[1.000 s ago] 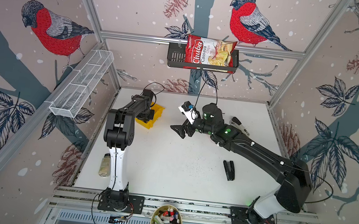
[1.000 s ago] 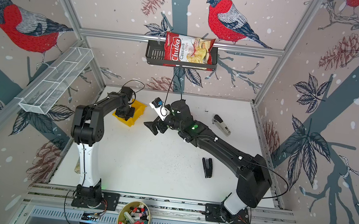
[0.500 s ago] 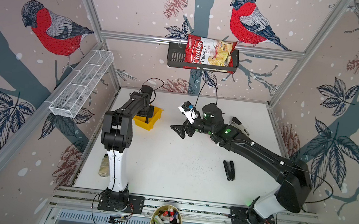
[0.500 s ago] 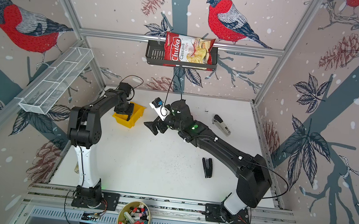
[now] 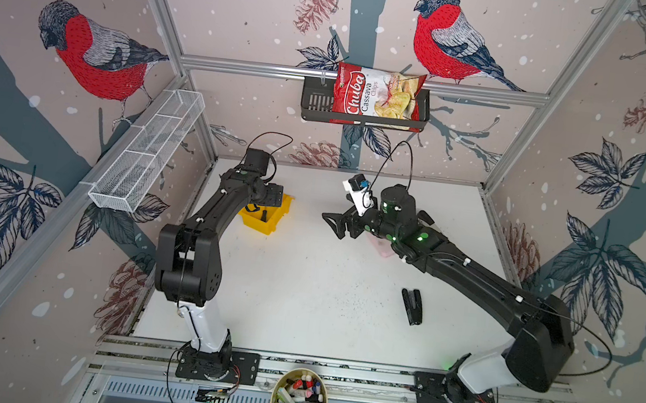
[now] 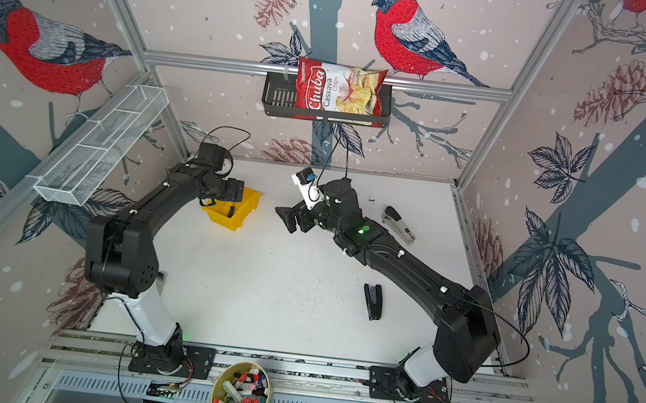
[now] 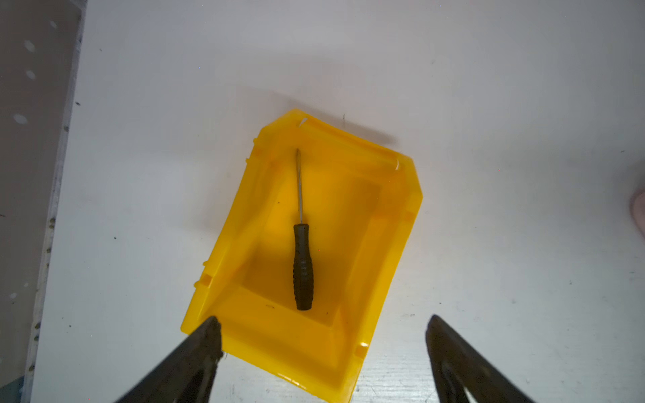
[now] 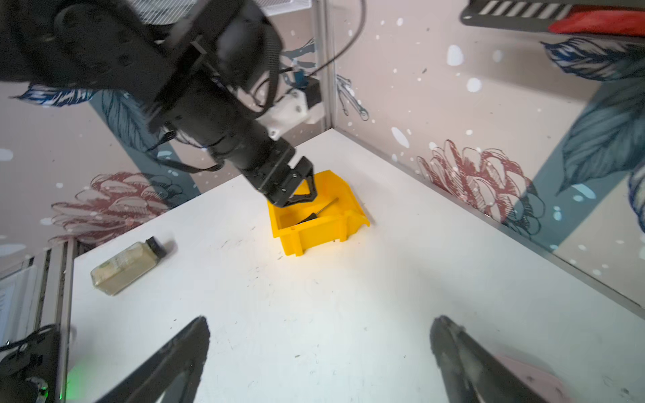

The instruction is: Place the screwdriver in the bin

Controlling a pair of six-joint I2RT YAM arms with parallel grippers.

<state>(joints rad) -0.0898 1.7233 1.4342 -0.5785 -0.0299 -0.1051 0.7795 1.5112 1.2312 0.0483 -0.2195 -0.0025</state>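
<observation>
Lying inside the bin (image 7: 380, 251), the screwdriver (image 7: 301, 232) sat with its long axis along the bin's length, slightly askew to the side walls. Its black handle lay toward the back wall and its thin shaft pointed at the sloped front lip. The right wrist view showed the shaft end riding higher than the handle. In both top views the bin stood at the far left of the table (image 5: 301, 292).

The left arm reached out over the bin with its wrist bent down. The left gripper (image 7: 323, 320) hung just above the bin's back end, fingers spread wide and clear of the screwdriver, gripping nothing. The right arm stretched toward the table's middle. The right gripper (image 8: 321, 321) was raised above the bare surface, facing the bin, with its fingers wide apart and empty.
</observation>
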